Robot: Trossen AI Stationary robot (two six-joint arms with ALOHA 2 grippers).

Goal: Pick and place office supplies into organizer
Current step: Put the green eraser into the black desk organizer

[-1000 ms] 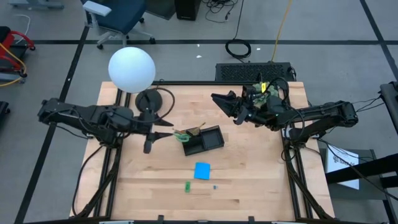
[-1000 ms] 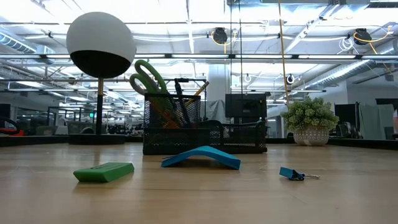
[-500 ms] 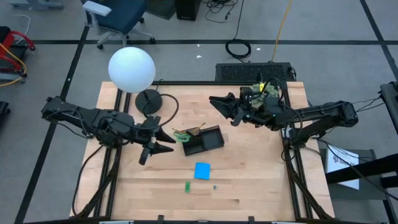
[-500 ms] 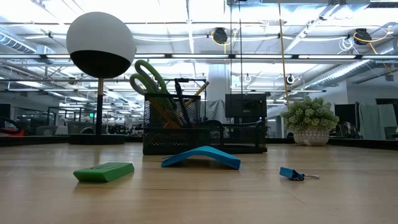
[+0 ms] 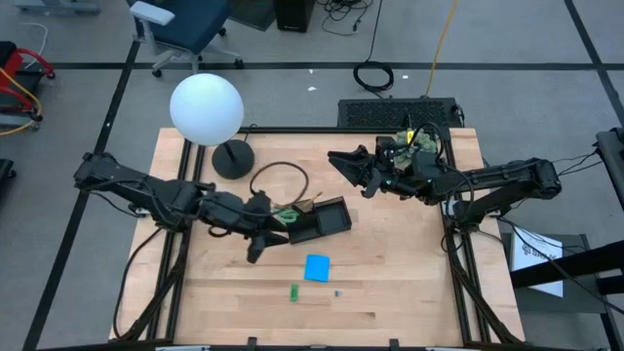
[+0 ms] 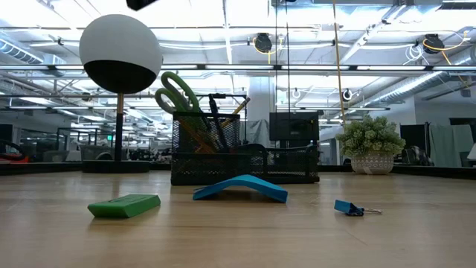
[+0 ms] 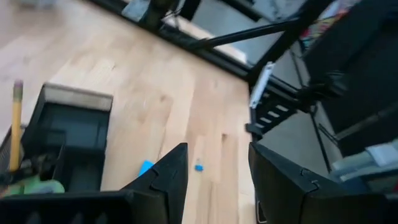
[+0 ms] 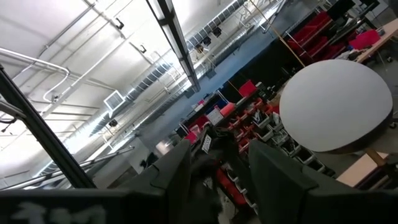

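Overhead, going from the left of the frame, the left arm reaches in across the table (image 5: 390,292) and its left gripper (image 5: 261,234) sits just left of centre, close beside the organizer (image 5: 319,220), fingers apart and empty. The left wrist view confirms this: two dark fingers (image 7: 166,180) stand spread with bare wood between them, the organizer's black tray at the lower left of that frame with a yellow pencil (image 7: 15,124) upright beside it.

Above the left arm, upper left, stands the lamp (image 5: 206,108) with its white globe and its round base; the arm's black cable (image 5: 278,175) loops toward centre. From overhead the organizer's left end is a tangle of green and tan; only the low view sorts it out, showing green-handled scissors (image 6: 175,93), dark pens (image 6: 216,112) and a pencil tip standing in the tall mesh cup, left of centre.

Below the organizer, the blue note pad (image 5: 317,267) lies flat in the overhead; the low view alone shows it arched, touching the wood at its ends. Lower still lie the green piece (image 5: 292,292) and a tiny blue speck, which the low view reveals as a blue binder clip (image 6: 349,208), right of centre.

At upper right, the right gripper (image 5: 341,160) hovers high, jaws parted and empty; its wrist view sees ceiling, shelving with red bins and the globe. A potted plant (image 6: 370,144) shows at the right in the low view.
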